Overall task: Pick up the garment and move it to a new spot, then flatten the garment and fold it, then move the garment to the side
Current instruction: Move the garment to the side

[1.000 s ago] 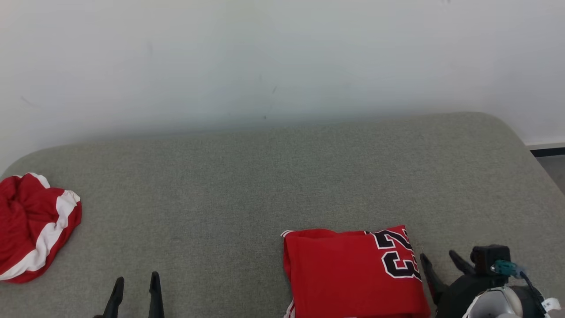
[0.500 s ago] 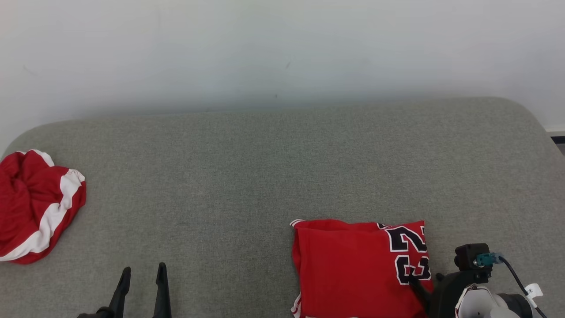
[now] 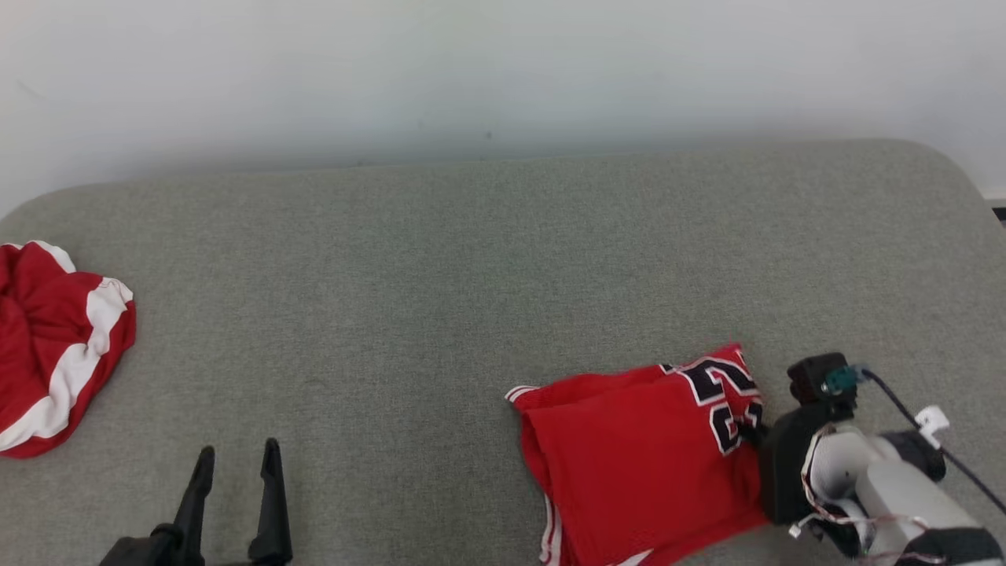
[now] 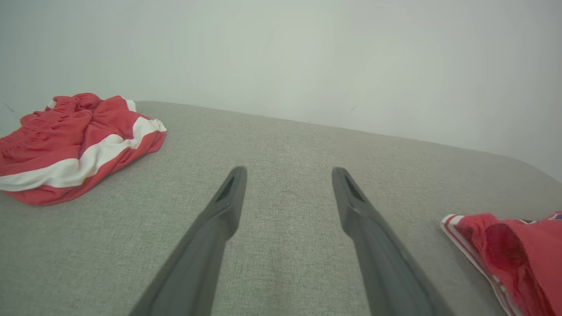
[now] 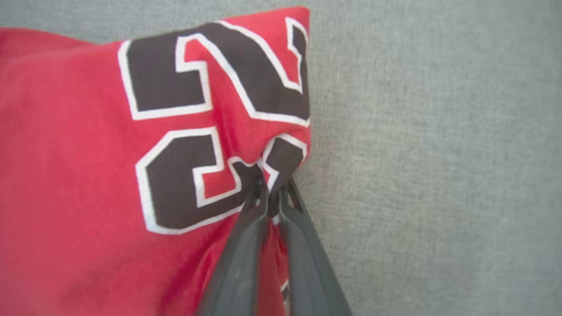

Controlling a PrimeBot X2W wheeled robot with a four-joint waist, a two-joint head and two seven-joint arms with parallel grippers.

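The folded red jersey carries large black numerals edged in white. In the right wrist view the upper numeral on the jersey reads plainly as a 2. The one below it is bunched where the cloth is pinched, so it cannot be read with certainty. Thin white stripes trim the jersey's left corner and its lower hem. No brand name or other label can be made out.

The right end effector is clamped on the jersey's right edge, its two dark fingers pressed together with red cloth puckered between the tips, right at the lower numeral. In the head view the right end effector reaches in from the lower right. Behind it come a black wrist block with a teal connector, a dark cable, and a pale forearm angled leftward toward the jersey.

The jersey lies skewed on the near right part of the grey fabric bench.

The left end effector stands at the lower left, fingers apart and holding nothing. In its own view the left end effector points across bare bench toward the pale wall, well apart from the jersey's striped corner.

A crumpled red and white garment lies at the bench's far left edge.
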